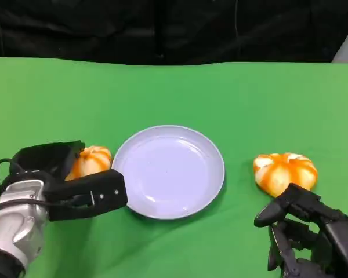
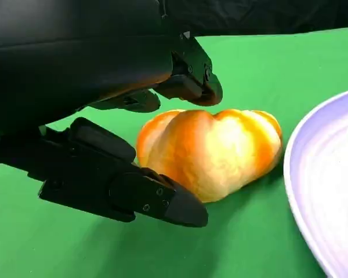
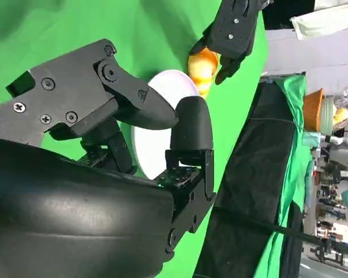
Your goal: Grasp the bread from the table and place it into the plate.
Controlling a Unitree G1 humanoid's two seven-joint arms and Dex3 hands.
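A white plate [image 1: 168, 171] lies in the middle of the green table [image 1: 249, 98]. One orange-and-white bread roll [image 1: 93, 160] rests on the cloth just left of the plate. My left hand [image 1: 75, 185] straddles it, fingers behind and thumb in front. In the left wrist view the roll [image 2: 211, 150] lies between the fingers [image 2: 185, 81] and thumb, which stand close around it without a clear grip, beside the plate [image 2: 330, 191]. A second roll [image 1: 285, 172] sits right of the plate. My right hand [image 1: 313, 234] hovers just in front of it, fingers nearly closed, holding nothing.
A black curtain [image 1: 162, 29] closes off the table's far edge. The right wrist view looks past my right hand [image 3: 133, 116] to the plate [image 3: 174, 84], the left roll [image 3: 202, 66] and my left hand [image 3: 235, 29], with room clutter beyond the table.
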